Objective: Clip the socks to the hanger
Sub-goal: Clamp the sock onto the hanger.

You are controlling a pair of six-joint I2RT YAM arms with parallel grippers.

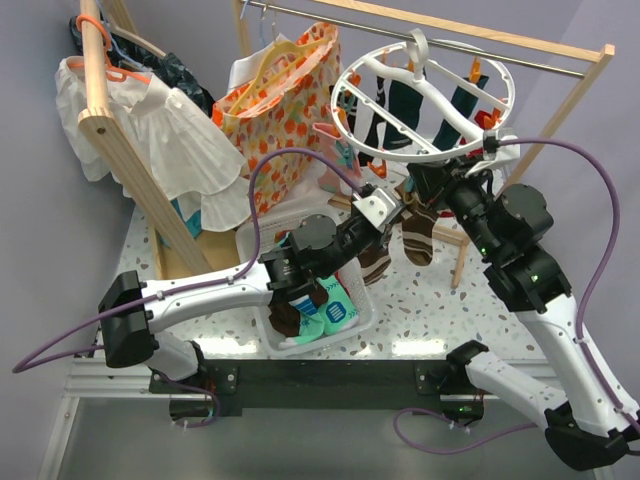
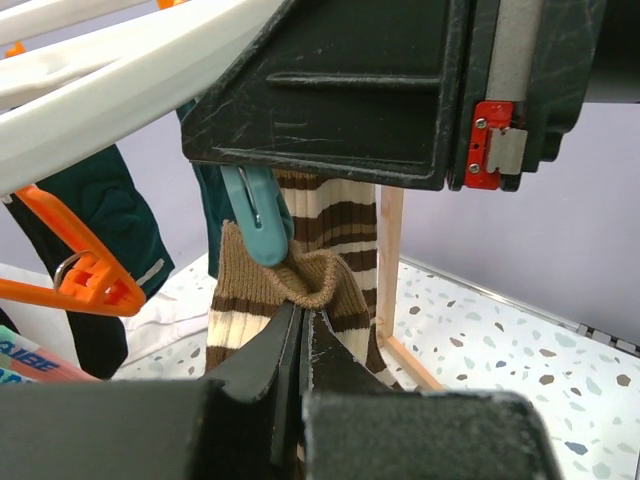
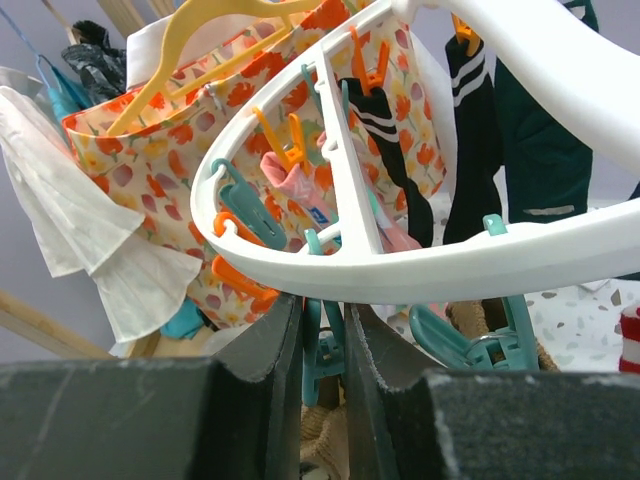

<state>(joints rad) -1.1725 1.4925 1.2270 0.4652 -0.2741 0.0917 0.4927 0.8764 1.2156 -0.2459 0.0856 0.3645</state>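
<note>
— Which sock are they working on?
— A brown sock [image 2: 325, 215] with cream stripes. It hangs under the near rim of the hanger [image 1: 338, 92], the white ring hooked on the rail [image 1: 575, 45] at the back of the bench [image 1: 440, 305].
— Who has hold of it?
— The left jaws. They're pressed fully together on the folded cuff, pinching it from below.
— And the right arm [image 1: 520, 250]?
— It reaches up from the right side to the ring's near rim. Its jaws are almost closed, squeezing a teal clip [image 3: 322, 360] that dangles just beneath the rim.
— Is that clip on the sock?
— Its tip touches the cuff, right above the left jaws. I can't tell whether it bites the fabric or only rests against it.
— Anything else on the ring?
— Dark socks [image 1: 402, 100] hang from clips farther back. An orange clip [image 2: 90, 280] hangs to the left of the brown sock, in front of a dark one.
— Where are the other socks?
— In a basket [image 1: 368, 312] on the bench, under the left arm [image 1: 200, 290]. There's a teal sock [image 1: 335, 315] with a dark brown one beside it.
— And behind all that?
— A flowered bag [image 1: 285, 110] and a white shirt [image 1: 180, 145] hang at the left.
</note>
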